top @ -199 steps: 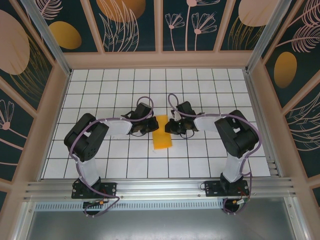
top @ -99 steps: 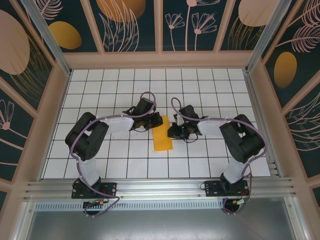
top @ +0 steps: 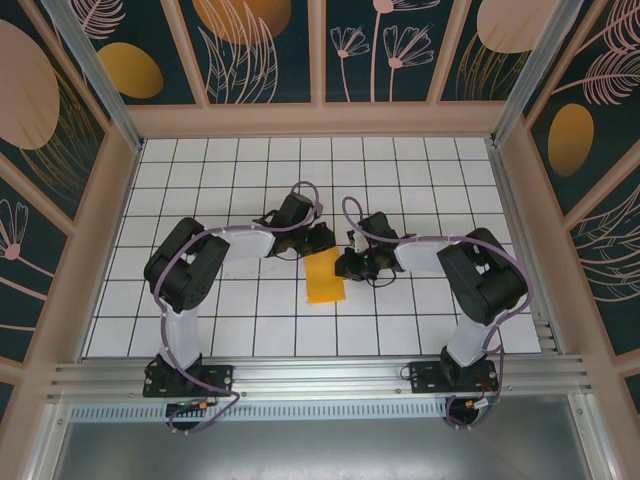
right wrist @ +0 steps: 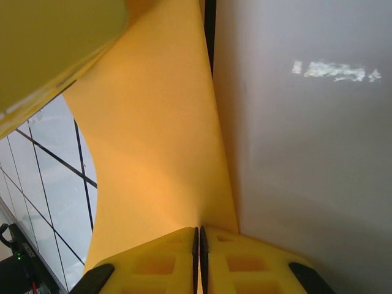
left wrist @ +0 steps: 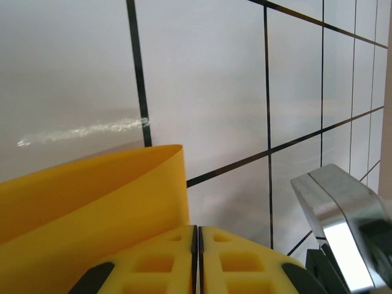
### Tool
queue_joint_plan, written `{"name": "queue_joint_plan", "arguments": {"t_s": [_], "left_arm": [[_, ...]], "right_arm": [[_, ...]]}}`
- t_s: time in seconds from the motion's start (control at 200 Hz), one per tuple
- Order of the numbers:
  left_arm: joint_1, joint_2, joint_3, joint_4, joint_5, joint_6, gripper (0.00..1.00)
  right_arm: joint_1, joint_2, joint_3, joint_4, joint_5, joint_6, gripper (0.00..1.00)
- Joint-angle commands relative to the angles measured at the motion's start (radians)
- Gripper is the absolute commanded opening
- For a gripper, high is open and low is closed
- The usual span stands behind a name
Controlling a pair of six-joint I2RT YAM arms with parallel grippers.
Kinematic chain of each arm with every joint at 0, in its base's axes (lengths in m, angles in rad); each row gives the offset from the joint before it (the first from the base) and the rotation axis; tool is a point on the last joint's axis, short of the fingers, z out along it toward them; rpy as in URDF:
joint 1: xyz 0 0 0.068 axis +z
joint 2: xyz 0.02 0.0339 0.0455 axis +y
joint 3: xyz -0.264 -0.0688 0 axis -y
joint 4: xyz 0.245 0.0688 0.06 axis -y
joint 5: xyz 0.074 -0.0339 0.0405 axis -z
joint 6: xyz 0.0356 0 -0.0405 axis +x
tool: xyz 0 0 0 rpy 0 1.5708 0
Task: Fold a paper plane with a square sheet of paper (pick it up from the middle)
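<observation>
Since the frame a second before, the black left gripper (top: 320,238) had swung rightward and slightly toward the far edge of the white, black-gridded table (top: 200,170). It had come to sit over the far end of the thin orange-yellow paper sheet (top: 325,280), which from above looked shorter than it had. The black right gripper (top: 348,265) had moved a few centimetres toward the near edge and slightly right. In its wrist view the left gripper (left wrist: 197,257) had its two yellow pads brought together, only a hairline seam between them. The paper sheet (left wrist: 92,202) rose as a curled flap just left of them and ran down behind the left pad; whether any of it was nipped in the seam could not be told. A shiny metal part (left wrist: 340,220) stood at the lower right of that view. From above, the sheet lay as a narrow strip near the middle of the table, between the two grippers, its long sides running from far edge toward near edge. Just right of it, the right gripper touched the sheet's right edge. In its own wrist view the right gripper (right wrist: 199,257) likewise had its yellow pads pressed together. The paper sheet (right wrist: 159,135) ran away from their tips beside bare table (right wrist: 306,153), curling off at the upper left; whether it was pinched or merely pressed could not be told.
</observation>
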Motion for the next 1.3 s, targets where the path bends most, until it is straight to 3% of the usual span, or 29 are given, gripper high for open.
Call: {"name": "queue_joint_plan", "arguments": {"t_s": [0.0,0.17,0.355,0.65,0.991,1.296], "left_arm": [[0.002,0.040,0.033,0.036,0.039,-0.005,0.13],[0.001,0.079,0.059,0.023,0.032,0.001,0.12],[0.002,0.116,0.083,-0.057,-0.074,0.025,0.09],[0.001,0.136,0.035,-0.077,-0.135,0.034,0.07],[0.002,0.147,0.023,-0.072,-0.146,0.034,0.07],[0.002,0.155,0.022,-0.071,-0.146,0.033,0.07]], "right_arm": [[0.004,0.039,-0.018,-0.011,0.027,0.001,0.15],[0.004,0.044,-0.018,-0.016,0.031,-0.002,0.15],[0.004,0.033,-0.020,-0.029,0.029,-0.005,0.15],[0.007,-0.044,-0.074,-0.061,-0.070,0.000,0.15],[0.040,-0.121,-0.184,-0.086,-0.106,0.025,0.15],[0.049,-0.171,-0.192,-0.171,-0.060,0.025,0.15]]}}
